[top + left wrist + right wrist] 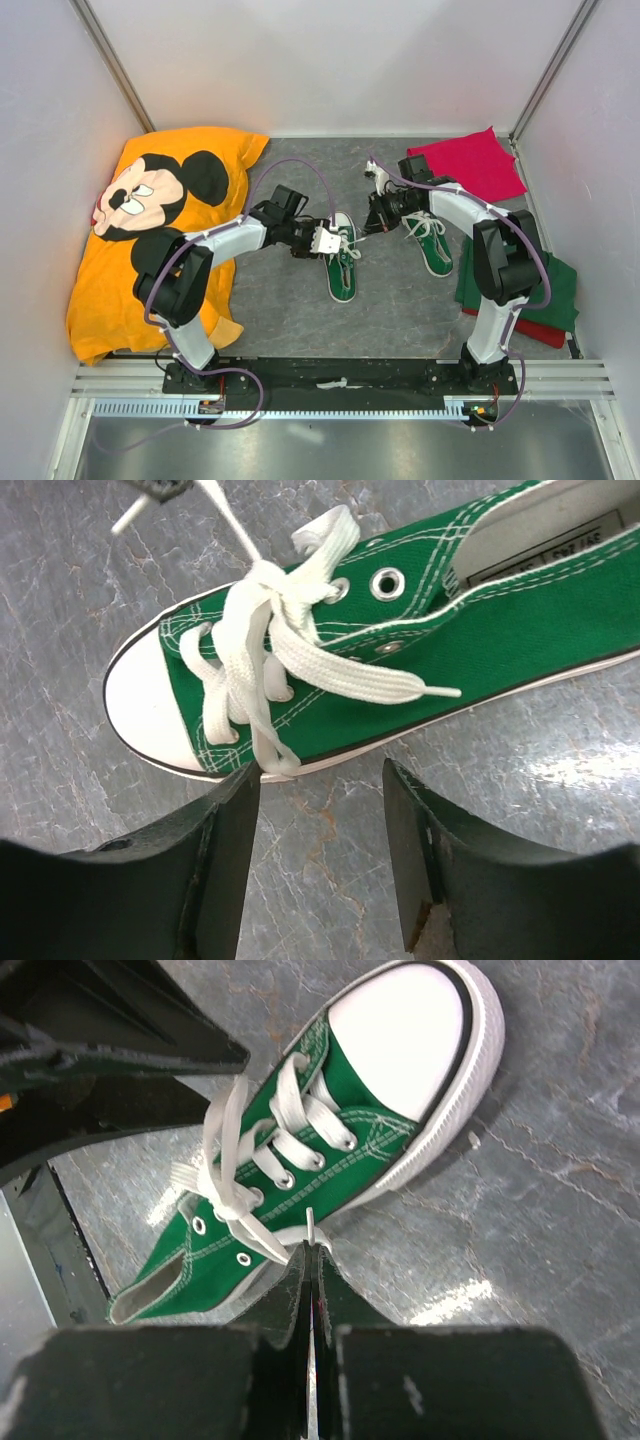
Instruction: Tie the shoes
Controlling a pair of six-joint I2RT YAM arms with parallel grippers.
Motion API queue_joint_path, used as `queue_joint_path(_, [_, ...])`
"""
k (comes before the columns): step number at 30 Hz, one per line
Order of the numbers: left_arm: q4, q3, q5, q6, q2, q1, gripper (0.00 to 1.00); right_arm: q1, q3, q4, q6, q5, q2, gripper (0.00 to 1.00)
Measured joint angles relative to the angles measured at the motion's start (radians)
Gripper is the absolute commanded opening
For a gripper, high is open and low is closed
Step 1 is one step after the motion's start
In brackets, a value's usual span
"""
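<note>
Small green canvas sneakers (343, 262) with white laces are placed right of orange Mickey Mouse cushion (150, 230) | cushion-side sneaker's lace end (265, 1238) is pinched in closed right gripper (311, 1255) | left gripper (320, 780) parted, nothing held | first crossing judged done, bow formed | farther sneaker (432, 240) looks tied
</note>
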Motion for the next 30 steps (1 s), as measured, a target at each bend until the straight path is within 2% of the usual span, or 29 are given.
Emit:
queue_joint_path(7, [0.003,0.036,0.000,-0.005,0.034,-0.001,0.63,-0.014,-0.010,-0.025,-0.026,0.003,-0.017,0.00])
queue_joint_path(21, [0.049,0.089,0.008,-0.017,0.079,-0.005,0.61,-0.013,-0.011,-0.039,-0.048,0.002,-0.022,0.01])
queue_joint_path(23, [0.050,0.096,0.024,-0.013,0.087,-0.006,0.57,-0.013,-0.011,-0.039,-0.051,0.000,-0.022,0.04])
queue_joint_path(24, [0.048,0.103,0.031,-0.006,0.092,-0.006,0.49,-0.013,-0.011,-0.039,-0.052,0.000,-0.021,0.05])
queue_joint_path(26, [0.036,0.120,0.042,0.008,0.105,-0.008,0.39,-0.013,-0.011,-0.039,-0.054,-0.002,-0.020,0.17])
queue_joint_path(27, [0.020,0.136,0.050,0.024,0.115,-0.008,0.29,-0.011,-0.011,-0.039,-0.057,-0.002,-0.019,0.21])
queue_joint_path(29, [-0.004,0.161,0.057,0.043,0.127,-0.010,0.23,-0.011,-0.011,-0.039,-0.060,-0.003,-0.018,0.37])
queue_joint_path(30, [-0.018,0.169,0.058,0.058,0.130,-0.010,0.15,-0.011,-0.010,-0.040,-0.069,-0.002,-0.017,0.44])
